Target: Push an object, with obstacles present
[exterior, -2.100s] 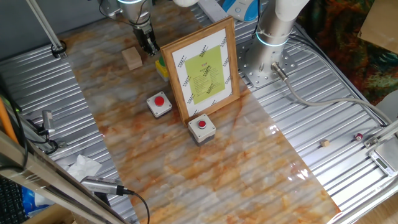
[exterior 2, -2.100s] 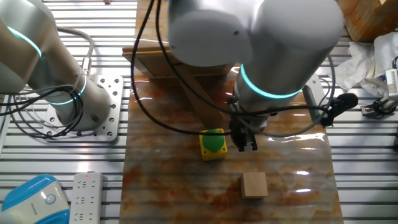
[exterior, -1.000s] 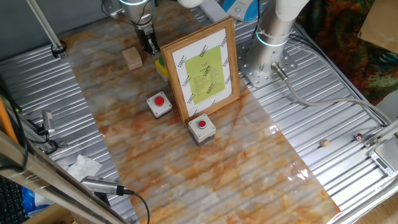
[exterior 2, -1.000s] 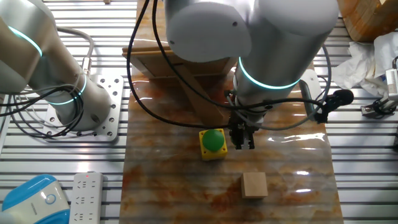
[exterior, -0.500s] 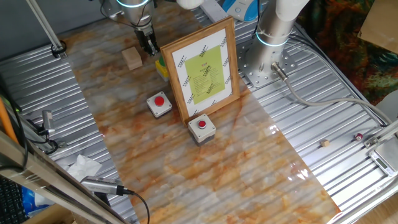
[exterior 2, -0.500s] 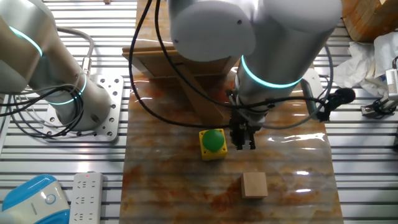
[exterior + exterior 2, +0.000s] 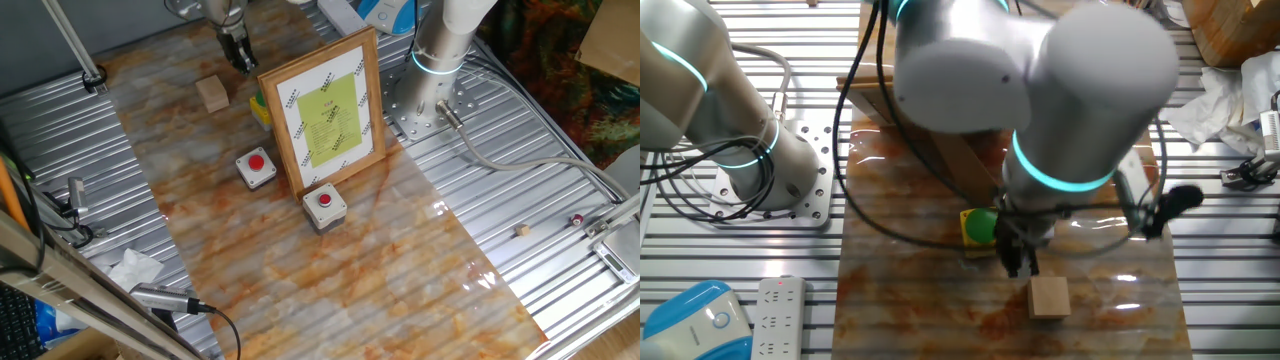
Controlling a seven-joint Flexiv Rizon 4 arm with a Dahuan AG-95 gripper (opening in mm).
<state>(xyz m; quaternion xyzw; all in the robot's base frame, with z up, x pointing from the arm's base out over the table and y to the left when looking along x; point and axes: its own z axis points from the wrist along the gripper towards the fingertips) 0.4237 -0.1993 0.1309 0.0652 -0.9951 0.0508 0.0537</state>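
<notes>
Wooden cube (image 7: 211, 93) near hand (image 7: 241, 58), apart.

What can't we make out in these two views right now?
- Hand: motion-blurred in the other fixed view, small and far in one fixed view; open or shut unclear.
- Hand-to-wooden cube contact: not resolvable in the other fixed view.
- Yellow box with green button: partly covered by the arm in the other fixed view; mostly behind the framed picture in one fixed view.
- Picture text: too small.
</notes>
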